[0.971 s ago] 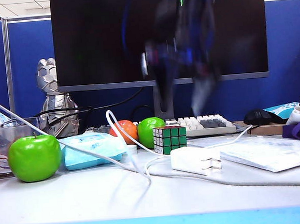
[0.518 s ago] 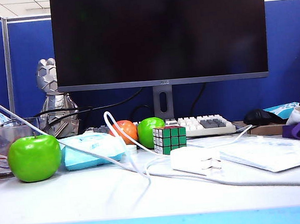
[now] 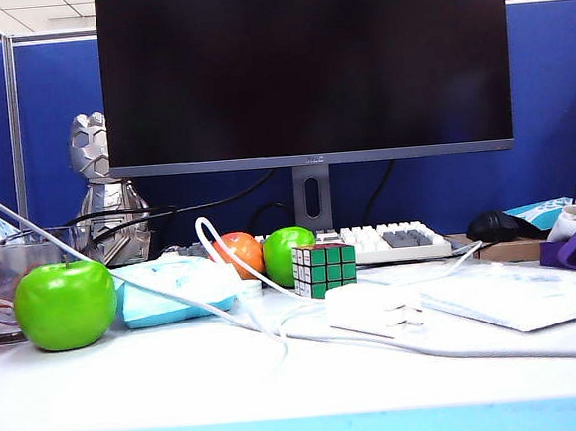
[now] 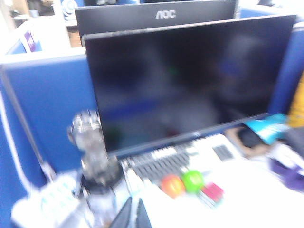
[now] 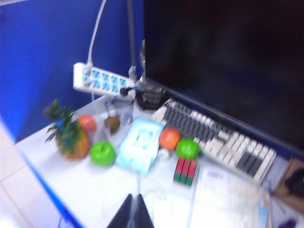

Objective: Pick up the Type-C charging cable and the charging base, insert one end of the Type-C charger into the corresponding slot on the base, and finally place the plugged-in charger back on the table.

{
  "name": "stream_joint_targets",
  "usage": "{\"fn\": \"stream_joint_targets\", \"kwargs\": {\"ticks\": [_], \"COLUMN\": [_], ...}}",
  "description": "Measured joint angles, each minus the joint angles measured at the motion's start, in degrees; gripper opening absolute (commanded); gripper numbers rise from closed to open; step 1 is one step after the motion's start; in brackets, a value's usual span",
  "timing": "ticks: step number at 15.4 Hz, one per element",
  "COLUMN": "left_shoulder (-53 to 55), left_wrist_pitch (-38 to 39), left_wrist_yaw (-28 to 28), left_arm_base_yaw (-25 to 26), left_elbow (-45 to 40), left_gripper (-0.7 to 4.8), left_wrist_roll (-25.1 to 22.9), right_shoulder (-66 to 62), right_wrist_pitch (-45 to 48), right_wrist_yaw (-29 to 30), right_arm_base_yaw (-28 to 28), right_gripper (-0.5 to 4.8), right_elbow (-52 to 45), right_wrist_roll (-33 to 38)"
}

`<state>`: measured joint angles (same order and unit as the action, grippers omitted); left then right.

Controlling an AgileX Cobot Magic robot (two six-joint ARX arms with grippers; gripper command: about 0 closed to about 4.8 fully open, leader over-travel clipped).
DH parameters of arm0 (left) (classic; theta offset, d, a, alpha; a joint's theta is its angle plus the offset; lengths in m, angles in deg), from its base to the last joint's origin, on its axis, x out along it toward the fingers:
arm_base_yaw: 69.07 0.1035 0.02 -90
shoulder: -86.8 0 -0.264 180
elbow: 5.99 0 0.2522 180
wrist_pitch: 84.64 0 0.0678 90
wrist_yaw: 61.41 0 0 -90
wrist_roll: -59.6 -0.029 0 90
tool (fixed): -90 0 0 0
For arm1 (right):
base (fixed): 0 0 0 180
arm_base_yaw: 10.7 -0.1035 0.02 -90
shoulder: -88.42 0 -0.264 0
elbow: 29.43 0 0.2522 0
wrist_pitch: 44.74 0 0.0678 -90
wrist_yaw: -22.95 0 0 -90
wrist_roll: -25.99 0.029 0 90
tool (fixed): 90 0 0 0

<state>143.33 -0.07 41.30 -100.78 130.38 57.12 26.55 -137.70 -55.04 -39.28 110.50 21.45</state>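
Exterior view is showing no arm at all; both grippers are being kept high above the table (image 3: 182, 394), out of that frame. In the left wrist view the left gripper (image 4: 134, 214) is being seen with its dark fingers pressed together, holding nothing, well above the desk. In the right wrist view the right gripper (image 5: 133, 212) is likewise being seen pinched closed and empty.

The base (image 3: 373, 310) is lying flat on the table at about 5 o'clock from the cube (image 3: 324, 269), just beside it, prongs being pointed toward 3 o'clock. The cable (image 3: 234, 265) is being seen looping up at 9 o'clock from the cube and trailing down toward the base; whether a plug is already seated in the base cannot be told.

If the plug is judged to be in, nothing is left to be done and both arms are best kept clear. If not, the fingers should be spread before any descent, the base gripped across its flat sides, and the cable pinched right behind its plug, since a limp cord is likely to bend away from the slot.
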Motion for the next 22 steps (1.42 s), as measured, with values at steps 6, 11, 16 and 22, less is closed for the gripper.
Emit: {"fn": "stream_joint_targets", "kwargs": {"ticks": [6, 11, 16, 22], "left_shoulder": [-16.92, -33.27, -38.88, -37.57], "left_wrist_pitch": [10.69, -3.67, -38.51, -66.82], "left_wrist_yaw": [-1.33, -3.28, -14.27, -19.12], "left_arm_base_yaw": [0.00, -0.02, -0.02, -0.02], "left_elbow": [-6.91, -43.08, -82.25, -108.06], "left_gripper": [-0.06, -0.06, -0.06, -0.06], "left_wrist_roll": [5.57, 4.66, 4.92, 7.21], "right_shoulder": [22.32, 38.03, 43.08, 43.50], "right_wrist_pitch": [11.30, 46.93, 62.64, 67.14], "right_wrist_yaw": [-0.44, -3.89, -14.40, -20.83], "right_arm_base_yaw": [0.00, 0.04, 0.09, 0.11], "right_gripper": [-0.01, -0.01, -0.01, -0.01], "right_elbow": [-43.34, -81.44, -105.33, -121.46], "right_wrist_roll": [-0.81, 0.26, 6.45, 7.76]}}
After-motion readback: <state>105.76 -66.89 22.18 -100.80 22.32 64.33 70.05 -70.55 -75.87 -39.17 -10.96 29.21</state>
